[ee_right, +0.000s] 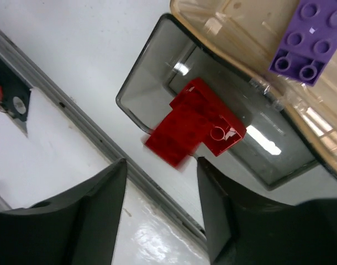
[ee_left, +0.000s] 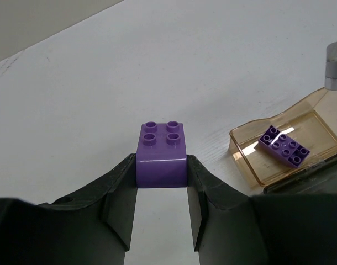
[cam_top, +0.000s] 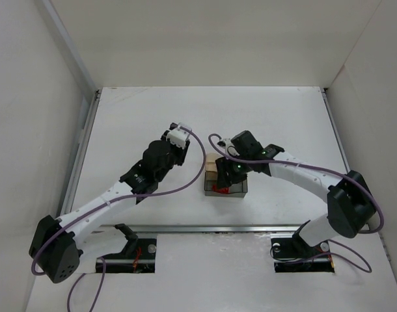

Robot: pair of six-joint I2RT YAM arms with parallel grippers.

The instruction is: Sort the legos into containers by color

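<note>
My left gripper [ee_left: 162, 163] is shut on a purple two-by-two brick [ee_left: 162, 152], with the white table under it. To its right, the tan-orange tray [ee_left: 317, 124] holds a longer purple brick [ee_left: 284, 146]. In the top view the left gripper [cam_top: 181, 133] is left of the trays. My right gripper [ee_right: 162, 165] is open and empty above the smoky grey tray [ee_right: 130, 88]. A red brick [ee_right: 193, 130], blurred, lies over that tray's near rim. The tan tray [ee_right: 240, 22] touches the grey tray's far side. From above, my right gripper [cam_top: 226, 174] covers part of both trays.
A metal rail [cam_top: 205, 228] runs along the table's near edge, just in front of the grey tray [cam_top: 236, 190]. White walls stand on the left, right and far sides. The tan tray [cam_top: 213, 162] sits mid-table between the arms.
</note>
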